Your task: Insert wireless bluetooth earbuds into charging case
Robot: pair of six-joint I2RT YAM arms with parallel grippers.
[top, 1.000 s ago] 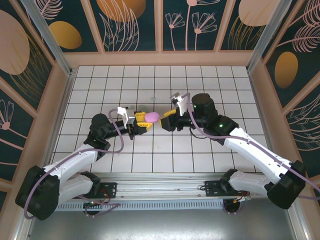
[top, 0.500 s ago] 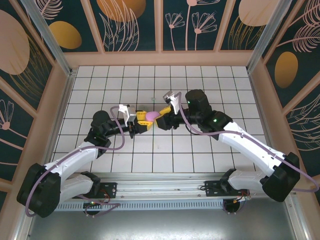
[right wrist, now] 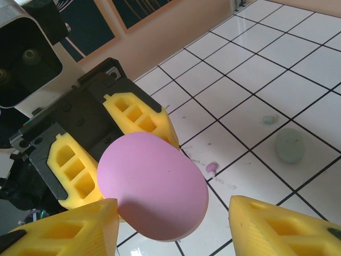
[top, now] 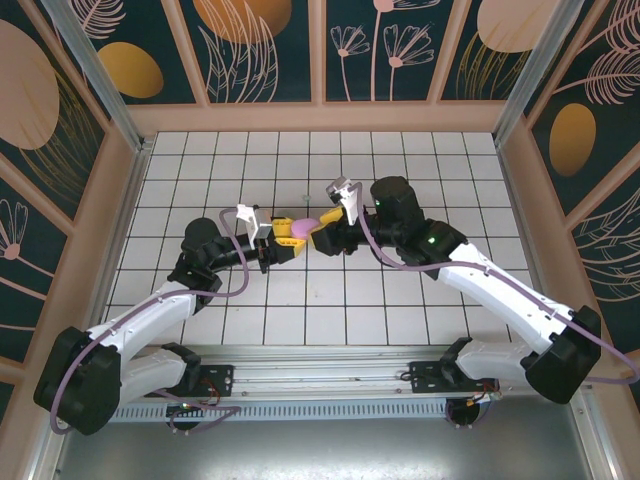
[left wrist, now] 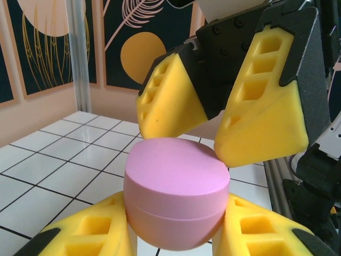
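Two left fingers (left wrist: 85, 232) — yellow wedges — clamped on smooth pink case (left wrist: 176, 184), right fingers (left wrist: 266, 106) apart.

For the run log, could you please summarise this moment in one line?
left gripper: shut on closed pink case | right gripper: open around its lid | pink earbud: on tiles

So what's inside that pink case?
Can't tell: the pink case is closed, its lid down, clamped in the left gripper. One tiny pink earbud lies outside on the tiled floor.
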